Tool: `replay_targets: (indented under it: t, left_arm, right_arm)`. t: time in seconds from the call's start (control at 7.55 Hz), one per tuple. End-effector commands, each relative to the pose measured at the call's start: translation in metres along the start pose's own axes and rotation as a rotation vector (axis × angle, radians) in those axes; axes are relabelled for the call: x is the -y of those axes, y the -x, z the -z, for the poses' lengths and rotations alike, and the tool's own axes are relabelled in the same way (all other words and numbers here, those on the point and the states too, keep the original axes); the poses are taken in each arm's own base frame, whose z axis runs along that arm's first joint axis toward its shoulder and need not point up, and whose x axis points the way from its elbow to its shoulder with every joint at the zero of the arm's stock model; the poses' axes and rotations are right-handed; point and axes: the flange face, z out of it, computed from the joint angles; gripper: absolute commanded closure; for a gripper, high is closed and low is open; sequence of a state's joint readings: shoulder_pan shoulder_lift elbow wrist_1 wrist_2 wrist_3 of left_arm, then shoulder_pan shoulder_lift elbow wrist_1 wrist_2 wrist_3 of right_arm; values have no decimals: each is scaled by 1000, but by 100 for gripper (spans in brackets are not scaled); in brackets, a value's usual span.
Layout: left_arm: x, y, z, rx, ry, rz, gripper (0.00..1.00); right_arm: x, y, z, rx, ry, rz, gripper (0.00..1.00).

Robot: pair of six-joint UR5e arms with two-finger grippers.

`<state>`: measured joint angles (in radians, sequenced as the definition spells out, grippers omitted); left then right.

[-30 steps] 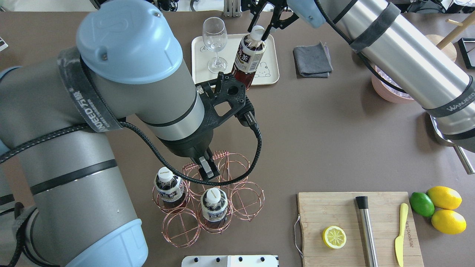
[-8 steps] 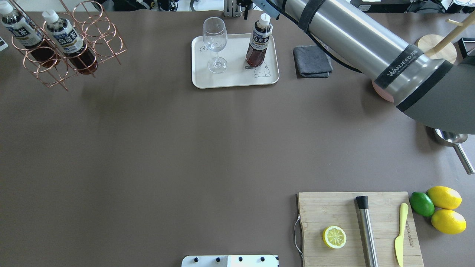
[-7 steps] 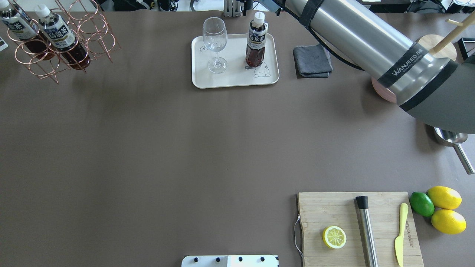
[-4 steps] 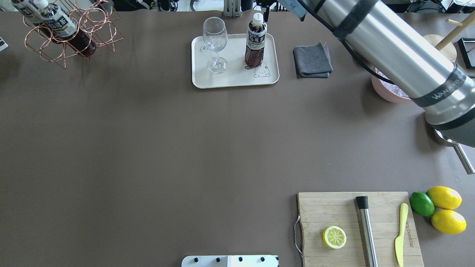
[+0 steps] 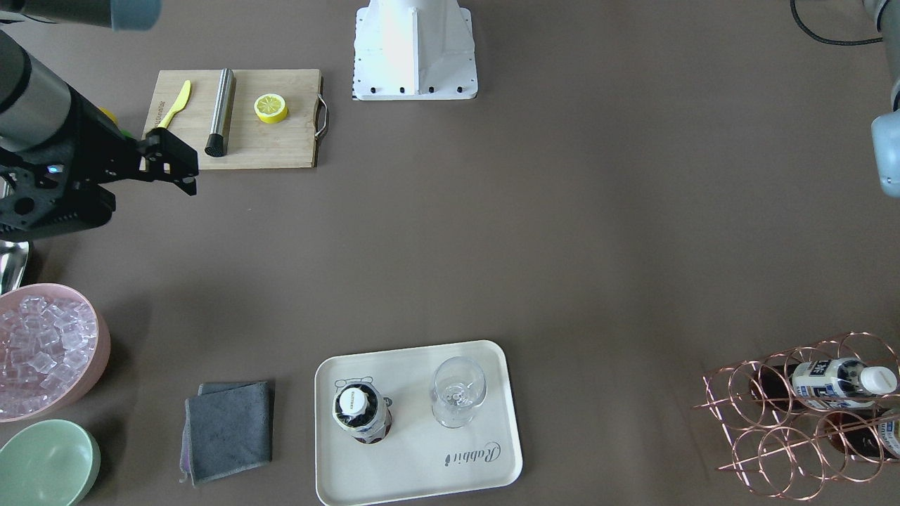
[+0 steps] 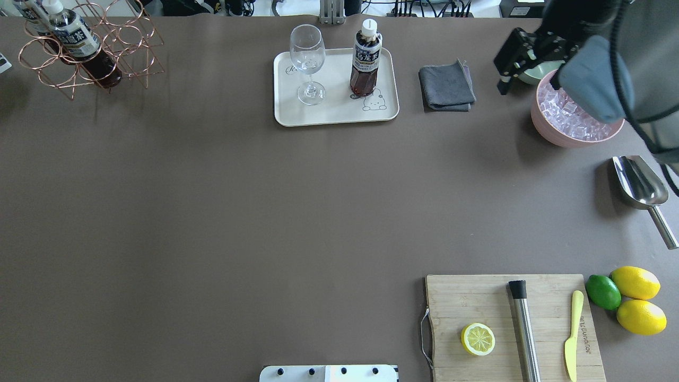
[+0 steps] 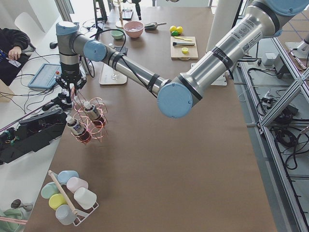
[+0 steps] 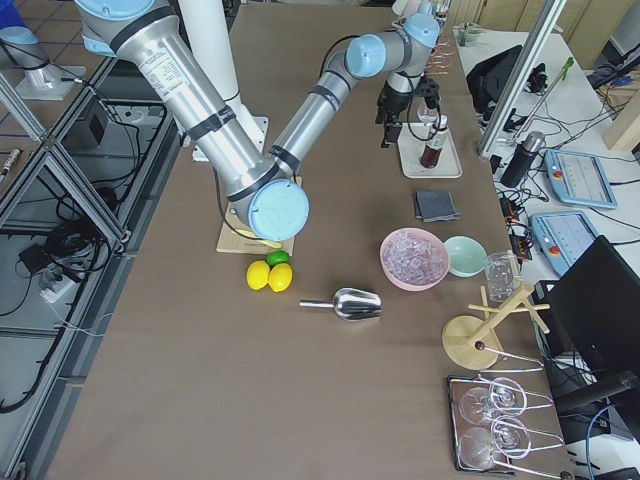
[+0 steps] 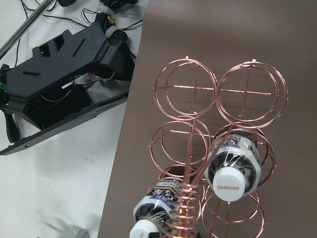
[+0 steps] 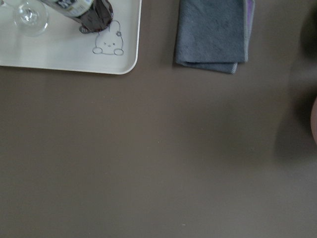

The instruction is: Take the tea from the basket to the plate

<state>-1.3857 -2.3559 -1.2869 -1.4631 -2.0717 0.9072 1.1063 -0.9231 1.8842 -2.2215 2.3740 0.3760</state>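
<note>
- Tea (image 6: 365, 66) stood upright on the plate (image 6: 339, 114), long axis vertical, white cap up; it was close beside the wine glass (image 6: 307, 61) but apart from it, on the plate's bear-drawing half
- Right gripper (image 5: 190, 177) hung off the plate's right-hand end, past the grey cloth (image 6: 446, 87) that lay just beside the plate; its jaws looked parted and held nothing
- From those jaws the tea lay back across the cloth toward the plate, well apart; nothing touched the bottle
- Basket (image 5: 770, 418) was well off the plate's opposite end, tilted, with the other two bottles (image 9: 232, 171) leaning in its rings; it hung clear of the table
- Left gripper (image 7: 71, 91) was at the top of the basket's coiled handle (image 9: 185, 208); its jaws were clamped on the handle
- Right arm was much the nearer to the plate; the left was far from it
- Judgement: with one bottle set on the plate and free of the jaws, the placing looked done; any next move would call for keeping the right arm's path away from the glass and the bottle's cap
</note>
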Motion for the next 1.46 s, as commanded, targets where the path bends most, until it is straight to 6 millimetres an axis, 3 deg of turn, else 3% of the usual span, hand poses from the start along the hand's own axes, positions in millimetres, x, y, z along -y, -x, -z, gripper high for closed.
replay_targets:
  t: [0.0, 0.26, 0.4, 0.66, 0.79, 0.93, 1.32]
  left_arm:
    - [13, -8, -11, -13, -1, -71, 100]
    - [21, -12, -17, -14, -7, -120, 100]
    - [21, -12, -17, -14, -7, -122, 100]
    - [23, -15, -20, -19, -6, -123, 100]
    - [25, -16, -22, -22, -5, -120, 100]
    - [23, -15, -24, -26, -2, -114, 100]
    - [26, -17, -27, -29, -2, -118, 100]
  right_arm:
    - [-84, -142, 14, -37, 14, 104, 0]
    - [-137, -261, 14, -48, 46, 99, 0]
    - [-162, -298, 10, -44, 56, 48, 0]
    - [-194, -345, -1, -58, 84, -54, 0]
    - [-197, -374, -16, -39, 116, -131, 0]
    - [-185, -391, -19, -45, 80, -116, 0]
    - [-174, -414, -38, -66, 58, -84, 0]
